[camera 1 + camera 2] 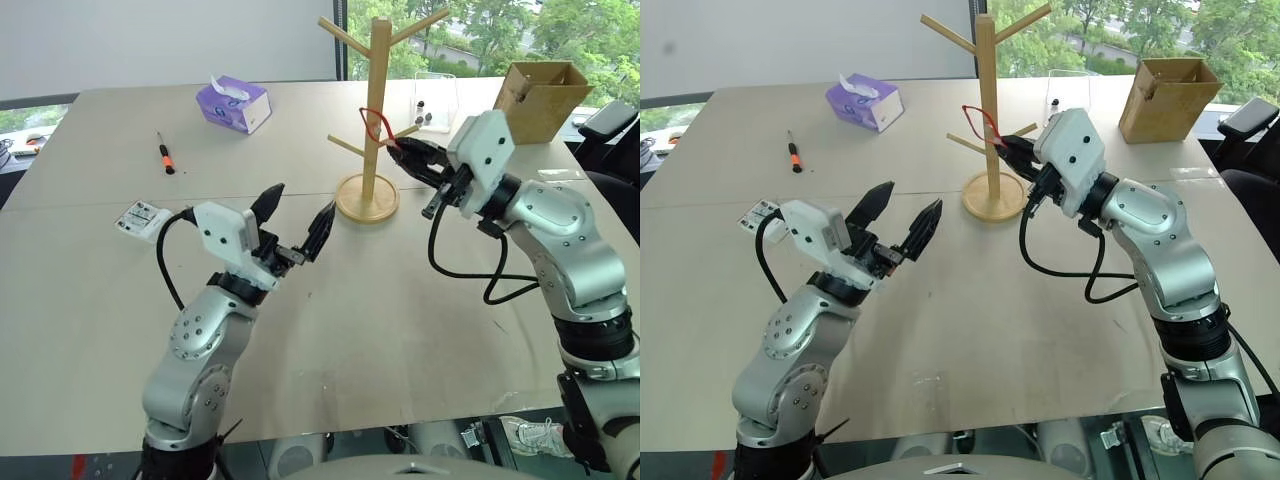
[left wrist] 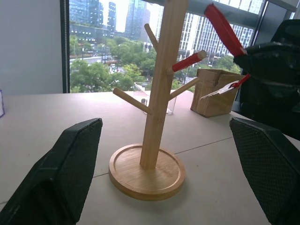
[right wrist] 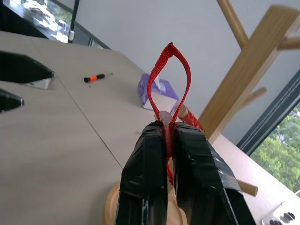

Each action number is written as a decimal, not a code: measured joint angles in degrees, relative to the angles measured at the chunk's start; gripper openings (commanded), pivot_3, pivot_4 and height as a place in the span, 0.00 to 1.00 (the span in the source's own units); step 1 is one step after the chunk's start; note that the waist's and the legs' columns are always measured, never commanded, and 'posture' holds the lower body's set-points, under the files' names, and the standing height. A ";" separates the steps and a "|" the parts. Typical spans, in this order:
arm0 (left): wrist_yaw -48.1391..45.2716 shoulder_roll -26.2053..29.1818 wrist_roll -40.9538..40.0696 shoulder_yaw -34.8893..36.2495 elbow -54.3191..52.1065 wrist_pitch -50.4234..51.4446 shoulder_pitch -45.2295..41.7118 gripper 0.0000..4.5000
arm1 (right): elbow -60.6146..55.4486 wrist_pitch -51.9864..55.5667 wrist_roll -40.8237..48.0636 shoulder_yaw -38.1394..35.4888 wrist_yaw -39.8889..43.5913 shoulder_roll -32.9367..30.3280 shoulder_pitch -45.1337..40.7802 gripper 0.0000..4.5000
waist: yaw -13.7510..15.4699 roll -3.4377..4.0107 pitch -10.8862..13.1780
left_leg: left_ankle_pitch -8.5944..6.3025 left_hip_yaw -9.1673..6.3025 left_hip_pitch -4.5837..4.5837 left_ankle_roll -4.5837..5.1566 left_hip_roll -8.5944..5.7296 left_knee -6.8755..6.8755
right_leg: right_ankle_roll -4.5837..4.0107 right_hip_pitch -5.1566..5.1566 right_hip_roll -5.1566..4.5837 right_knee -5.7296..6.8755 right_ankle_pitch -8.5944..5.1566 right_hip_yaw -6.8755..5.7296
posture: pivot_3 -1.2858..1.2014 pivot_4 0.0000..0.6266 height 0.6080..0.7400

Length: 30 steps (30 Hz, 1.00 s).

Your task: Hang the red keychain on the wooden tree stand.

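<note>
Looking at how this red keychain will handle, I'd say it's about as light as it gets: a thin woven strap loop with one small silver key hanging off it, so weight is no issue, floppiness is. Right now the right gripper is clamped shut on the lower end of the strap, just beside the pole of the wooden tree stand, roughly level with the stand's lower pegs. The loop stands up above the fingertips and holds an open teardrop shape, so the webbing seems to have a bit of body, but I'd expect it to fold or twist if it brushes a peg sideways. Pinching it low near the key end looks like the right call to me, since that leaves the whole loop free to slip over a peg tip. The pegs angle upward, so once the loop is over one it should slide toward the pole and stay. The key dangles on the side of the fingers toward the stand and may swing a little. The left gripper sits in front of the stand's round base with its fingers spread wide, holding nothing. Well off to the left of the stand are a screwdriver and a purple tissue box.
</note>
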 measured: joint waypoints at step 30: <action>4.32 0.98 -3.99 0.04 -0.82 11.30 -14.26 1.00 | 10.92 -1.38 -10.45 1.50 -5.22 6.58 -3.38 0.14 | 0.03 0.00 0.00 | 0.20 0.02 0.01 -0.34 -0.05 0.02 | -0.03 0.00 0.01 0.08 0.02 0.03 | 0.52 0.24 1.00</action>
